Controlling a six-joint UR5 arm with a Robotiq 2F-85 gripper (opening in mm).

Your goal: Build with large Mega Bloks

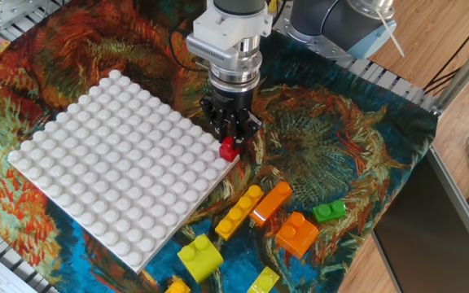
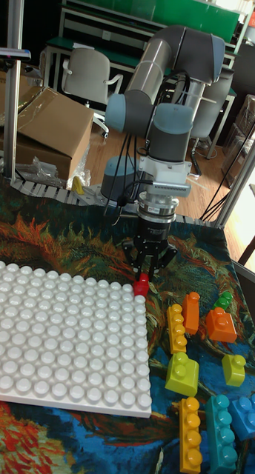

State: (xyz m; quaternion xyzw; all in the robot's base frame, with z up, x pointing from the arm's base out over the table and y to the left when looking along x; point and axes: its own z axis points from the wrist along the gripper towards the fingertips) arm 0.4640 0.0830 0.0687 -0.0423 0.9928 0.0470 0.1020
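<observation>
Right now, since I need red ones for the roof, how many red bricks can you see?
1: the red brick sits in the claw at the white plate's corner. More could be out of view.

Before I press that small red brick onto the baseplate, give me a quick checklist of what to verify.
1. Gripper shut on the small glossy red one-stud plastic brick: ok.
2. Red brick over the big white square studded baseplate: it sits at the right corner; whether over a stud, cannot tell.
3. Red brick seated on studs: cannot tell.
4. Corner studs free of other bricks: ok.
5. Long yellow four-stud plastic bar and long orange plastic bar away from the gripper: ok.
</observation>
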